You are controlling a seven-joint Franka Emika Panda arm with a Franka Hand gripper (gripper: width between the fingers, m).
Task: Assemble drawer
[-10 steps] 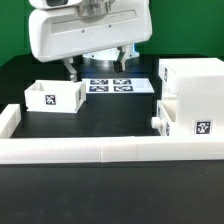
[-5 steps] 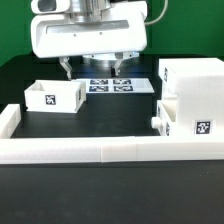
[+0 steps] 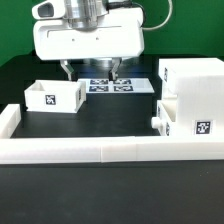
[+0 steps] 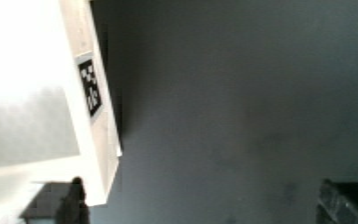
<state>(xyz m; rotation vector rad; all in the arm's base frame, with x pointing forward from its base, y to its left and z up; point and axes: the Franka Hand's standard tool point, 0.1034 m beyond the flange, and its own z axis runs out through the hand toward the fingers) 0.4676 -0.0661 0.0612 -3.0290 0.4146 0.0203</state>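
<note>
A small open-topped white tray [image 3: 55, 95] with a tag stands on the black table at the exterior view's left. The tall white housing [image 3: 192, 80] stands at the right, with a second tagged tray [image 3: 188, 120] low at its front. My gripper [image 3: 91, 72] hangs open and empty above the table, just behind and to the right of the left tray. In the wrist view the gripper [image 4: 206, 205] is open. One finger [image 4: 60, 200] lies over the tray's tagged wall [image 4: 91, 85]. The other finger [image 4: 354, 195] lies over bare table.
The marker board [image 3: 135, 85] lies flat behind the gripper, in the middle of the table. A long low white border wall [image 3: 100, 150] runs along the front and turns back at the left corner [image 3: 8, 118].
The gripper's body has turned a good way and its two fingers are as far apart as before. It stays open and empty. The trays and housing have not moved.
</note>
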